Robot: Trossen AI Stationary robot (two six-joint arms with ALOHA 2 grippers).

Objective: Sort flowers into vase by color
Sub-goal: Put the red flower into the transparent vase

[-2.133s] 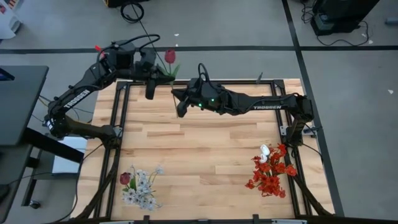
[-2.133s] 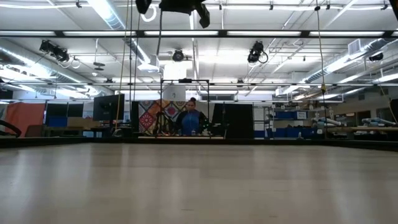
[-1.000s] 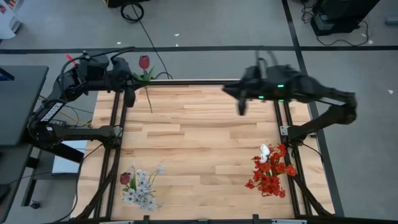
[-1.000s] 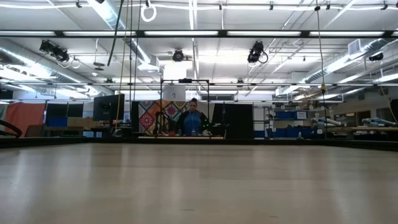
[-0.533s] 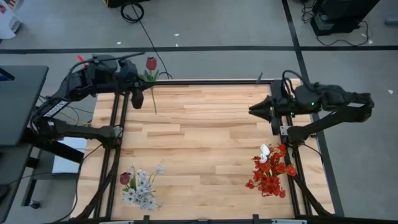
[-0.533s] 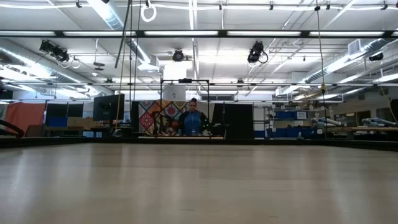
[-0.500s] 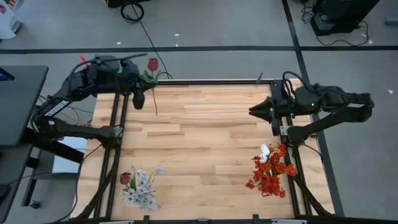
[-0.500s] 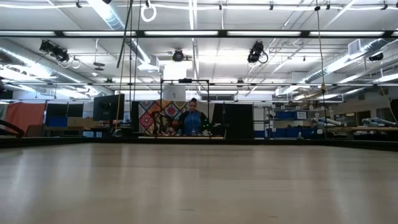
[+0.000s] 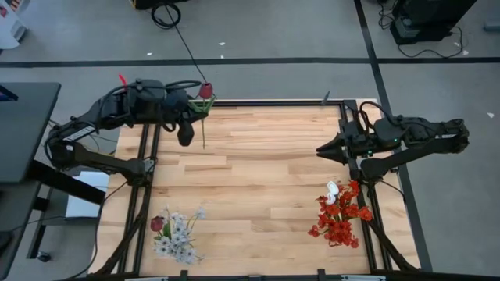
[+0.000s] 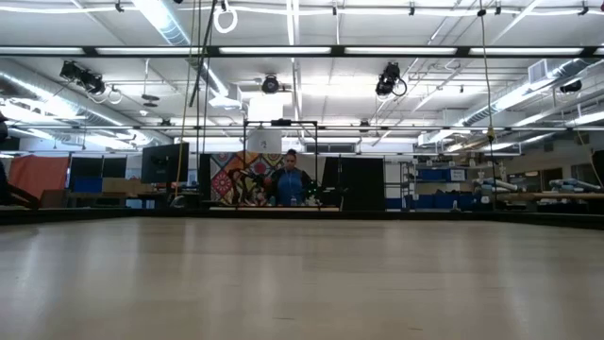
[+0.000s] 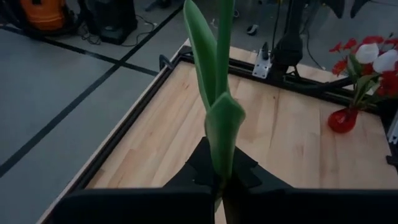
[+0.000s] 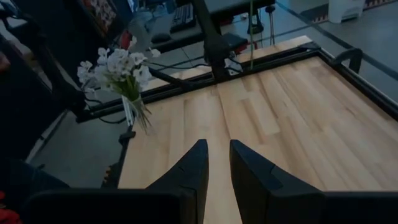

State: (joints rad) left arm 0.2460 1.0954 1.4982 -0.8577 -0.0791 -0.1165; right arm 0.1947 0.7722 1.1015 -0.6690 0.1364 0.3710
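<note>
At the table's eleven o'clock corner, the left gripper [image 9: 187, 133] clamps a maroon tulip [image 9: 205, 91] by its stem for vase sorting; the right gripper [image 9: 322, 148] waits at three o'clock, slightly parted, empty

1 overhead, 1 table-level, 2 wrist-mounted views

Light wooden table [image 9: 258, 179] inside a dark metal frame [image 9: 258, 102], red vase of red flowers [image 9: 337, 221] (two white blooms) just below the right gripper [image 9: 320, 148], vase of white flowers [image 9: 176, 234] well below the left gripper [image 9: 185, 139].
</note>
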